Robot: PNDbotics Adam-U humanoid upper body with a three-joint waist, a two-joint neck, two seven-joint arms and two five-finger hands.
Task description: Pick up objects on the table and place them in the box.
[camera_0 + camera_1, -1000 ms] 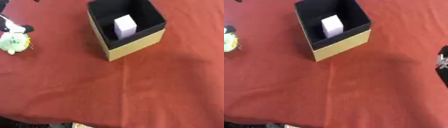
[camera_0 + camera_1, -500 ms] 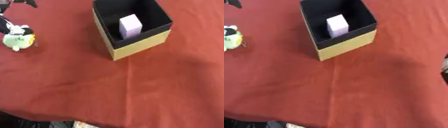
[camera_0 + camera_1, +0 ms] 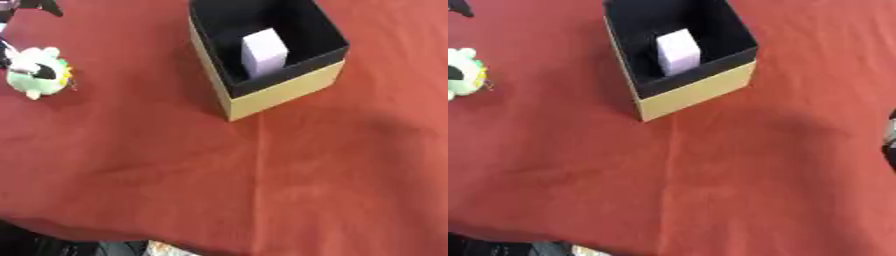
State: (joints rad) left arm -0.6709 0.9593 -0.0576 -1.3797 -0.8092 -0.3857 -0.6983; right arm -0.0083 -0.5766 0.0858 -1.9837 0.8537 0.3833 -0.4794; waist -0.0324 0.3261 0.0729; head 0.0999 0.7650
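- Left eye view: box (image 3: 262, 97) sits upright at the top centre of the red table (image 3: 262, 190), open mouth up, black inside, tan outer walls. An open top suits dropping things in from above.
- A pale block (image 3: 263, 52) stands inside the box; judged already delivered.
- Toy (image 3: 37, 73), small, pale green and white with a bit of yellow and a dark fingertip over it, lies on the cloth at the left edge, well apart from the box. Judged the next thing to fetch.
- Dark parts at the top left corner, just above the toy: probably the left hand (image 3: 31, 6), placed there because the toy lies on its side. Too little shows; cannot tell whether the fingers are wide, narrow or holding.
- The hand appears to be at or on the toy.
- Right eye view: same layout, box shifted left, toy cut by the left edge.
- A dark and silver sliver at the right edge, mid-height: likely the right hand (image 3: 891, 145), well apart from box and toy, judged idle. Fingers cannot be told.
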